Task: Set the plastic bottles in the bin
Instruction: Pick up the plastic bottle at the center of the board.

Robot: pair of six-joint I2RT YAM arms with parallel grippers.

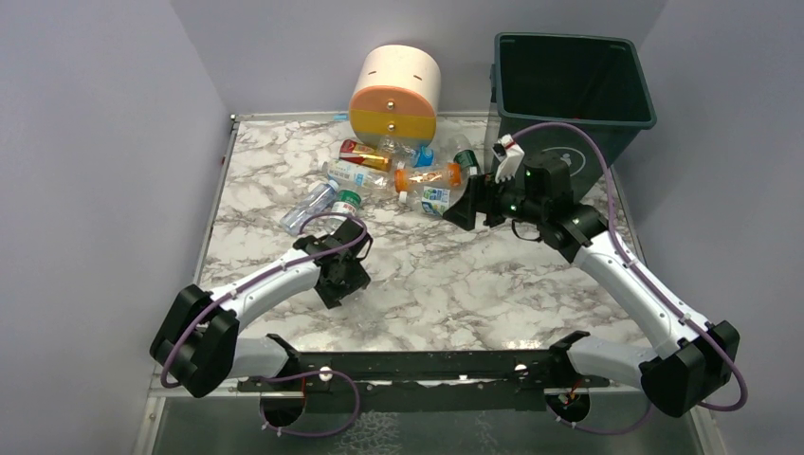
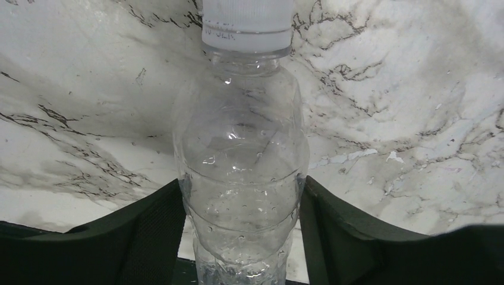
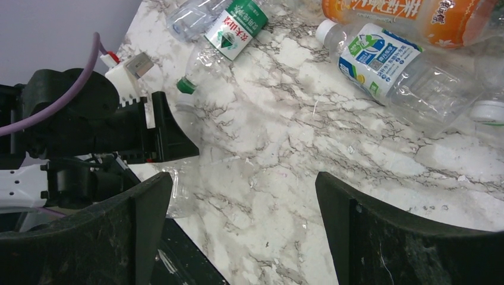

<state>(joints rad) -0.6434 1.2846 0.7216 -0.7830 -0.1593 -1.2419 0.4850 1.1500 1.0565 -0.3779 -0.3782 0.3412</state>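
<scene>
My left gripper (image 2: 242,185) is closing on a clear, label-less plastic bottle (image 2: 241,154) with a white cap, which lies on the marble table; in the top view the gripper (image 1: 343,277) is left of centre. My right gripper (image 3: 242,178) is open and empty, hovering by the bottle pile (image 1: 465,204). Several bottles lie at the back: an orange one (image 1: 427,176), a green-labelled one (image 1: 346,201) and a blue-and-white-labelled one (image 3: 380,59). The dark green bin (image 1: 621,142) stands at the back right, behind the right arm.
A cream, orange and yellow round drawer unit (image 1: 395,93) stands behind the bottle pile. Grey walls close in on the left, back and right. The left arm (image 3: 89,119) shows in the right wrist view, at the table's near edge.
</scene>
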